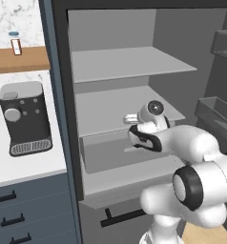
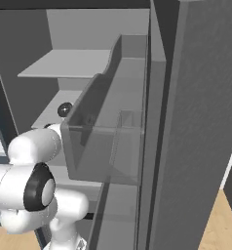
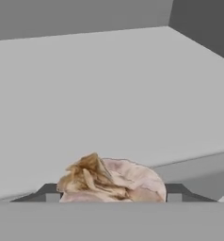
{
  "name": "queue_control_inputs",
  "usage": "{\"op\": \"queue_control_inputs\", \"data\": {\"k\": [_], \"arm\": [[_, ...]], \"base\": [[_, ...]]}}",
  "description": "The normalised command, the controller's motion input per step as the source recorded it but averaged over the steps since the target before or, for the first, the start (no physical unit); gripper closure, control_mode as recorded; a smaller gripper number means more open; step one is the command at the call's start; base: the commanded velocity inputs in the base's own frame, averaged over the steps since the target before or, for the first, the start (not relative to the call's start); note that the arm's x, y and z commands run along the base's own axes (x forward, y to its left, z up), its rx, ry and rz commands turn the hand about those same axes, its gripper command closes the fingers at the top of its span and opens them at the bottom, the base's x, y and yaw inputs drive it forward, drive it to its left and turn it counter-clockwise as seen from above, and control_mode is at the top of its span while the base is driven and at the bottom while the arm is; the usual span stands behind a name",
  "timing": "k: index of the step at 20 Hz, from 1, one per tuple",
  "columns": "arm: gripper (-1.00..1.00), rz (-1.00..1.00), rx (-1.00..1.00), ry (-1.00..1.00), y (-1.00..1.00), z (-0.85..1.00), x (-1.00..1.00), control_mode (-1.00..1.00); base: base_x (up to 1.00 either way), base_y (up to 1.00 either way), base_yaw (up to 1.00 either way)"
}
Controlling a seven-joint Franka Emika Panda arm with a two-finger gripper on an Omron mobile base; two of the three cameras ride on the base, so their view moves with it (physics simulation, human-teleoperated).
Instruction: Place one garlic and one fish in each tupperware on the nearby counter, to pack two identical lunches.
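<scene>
A pinkish-white garlic [image 3: 118, 181] with a brown papery top sits between my gripper's [image 3: 112, 194] two dark fingertips [image 3: 48, 190], and its sides reach both of them. The gripper is shut on the garlic, just above a plain grey shelf [image 3: 109, 94] inside the open cabinet. From the left base view my hand [image 1: 146, 121] reaches in over the lower shelf [image 1: 125, 107]; the fingers and the garlic are hidden behind it. The white marble counter [image 1: 34, 164] lies to the left of the cabinet. The fish and the tupperware are out of view.
A dark coffee machine [image 1: 24, 116] stands on the counter. A wooden shelf [image 1: 20, 59] above it carries a small bottle [image 1: 15, 43]. The cabinet's open door, with a translucent bin [image 2: 108, 136], stands close on the right. A drawer [image 1: 115, 157] lies below my hand.
</scene>
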Motion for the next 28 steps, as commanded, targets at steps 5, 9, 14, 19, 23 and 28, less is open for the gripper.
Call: {"op": "queue_control_inputs", "data": {"k": [5,9,14,19,23,28], "arm": [[1.00,0.06,0.04,0.00,0.06,0.75,-1.00,-1.00],[1.00,0.08,0.01,0.00,0.03,0.80,-1.00,-1.00],[1.00,0.03,0.00,0.04,0.04,0.55,-1.00,-1.00],[1.00,0.00,-0.02,0.03,0.00,0.09,-1.00,-1.00],[1.00,0.00,-0.04,0.04,0.00,0.00,-1.00,-1.00],[1.00,0.00,-0.03,0.00,0.02,0.00,-0.40,1.00]], "base": [[0.00,0.00,0.00],[0.00,0.00,0.00],[0.00,0.00,0.00],[0.00,0.00,0.00],[0.00,0.00,0.00],[-0.60,0.31,0.01]]}}
